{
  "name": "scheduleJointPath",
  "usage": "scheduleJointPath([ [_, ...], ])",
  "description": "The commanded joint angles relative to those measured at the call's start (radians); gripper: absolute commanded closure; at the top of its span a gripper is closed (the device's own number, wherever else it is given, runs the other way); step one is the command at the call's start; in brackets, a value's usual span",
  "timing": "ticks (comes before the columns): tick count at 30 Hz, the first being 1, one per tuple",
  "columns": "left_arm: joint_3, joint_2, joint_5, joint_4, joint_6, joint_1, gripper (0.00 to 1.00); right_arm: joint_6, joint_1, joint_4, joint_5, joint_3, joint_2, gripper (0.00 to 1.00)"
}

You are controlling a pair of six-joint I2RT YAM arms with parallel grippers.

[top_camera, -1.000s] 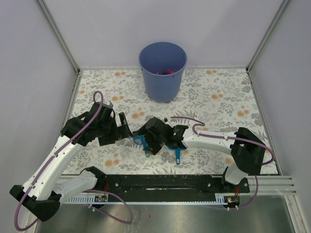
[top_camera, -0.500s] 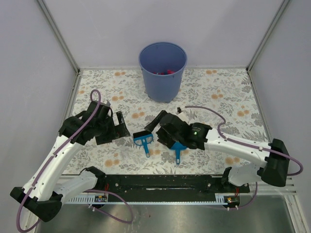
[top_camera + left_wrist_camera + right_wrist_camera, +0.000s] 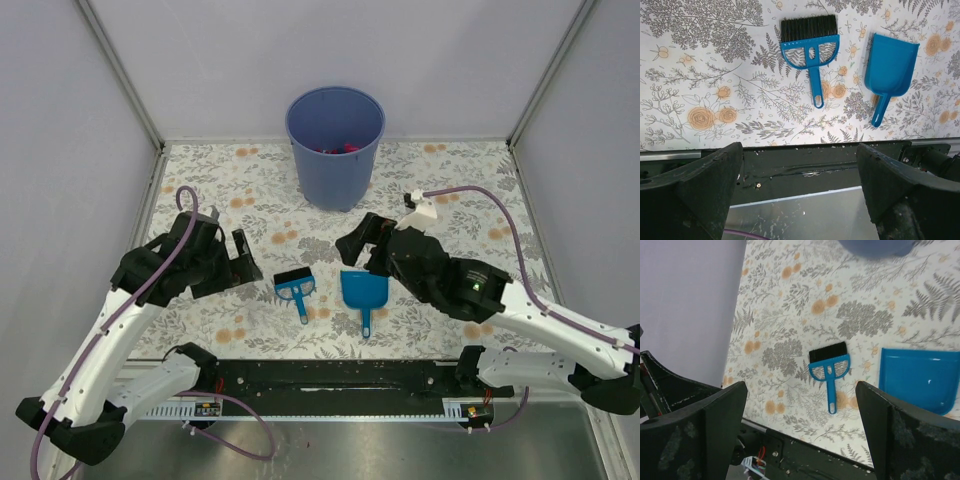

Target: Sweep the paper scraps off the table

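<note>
The paper scraps show as red bits inside the blue bucket; I see none on the table. A blue hand brush and a blue dustpan lie side by side on the table, handles toward the near edge. My left gripper is open and empty, just left of the brush. My right gripper is open and empty, above and behind the dustpan. The left wrist view shows the brush and dustpan beyond its open gripper. The right wrist view shows the brush and dustpan past its open gripper.
The bucket stands at the back middle of the table; its base shows in the right wrist view. A black slotted rail runs along the near edge. Grey walls with metal frame posts close in the left, back and right sides.
My right arm has drawn back to the right, off the brush and dustpan, which now lie uncovered on the table. My left gripper has moved back a little to the left.
</note>
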Motion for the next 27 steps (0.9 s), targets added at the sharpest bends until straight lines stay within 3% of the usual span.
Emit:
scheduleJointPath([
  [1,0.039,-0.043,-0.048,0.042,0.015,0.004,0.01,-0.144,0.001,-0.067,0.128,0.062,-0.063,0.01],
  [18,-0.002,-0.13,-0.114,0.117,-0.043,0.006,0.01,-0.046,0.001,-0.196,0.211,0.032,-0.264,0.0],
  [27,-0.01,-0.152,-0.146,0.125,-0.049,0.004,0.01,-0.052,0.001,-0.248,0.253,0.064,-0.246,0.01],
])
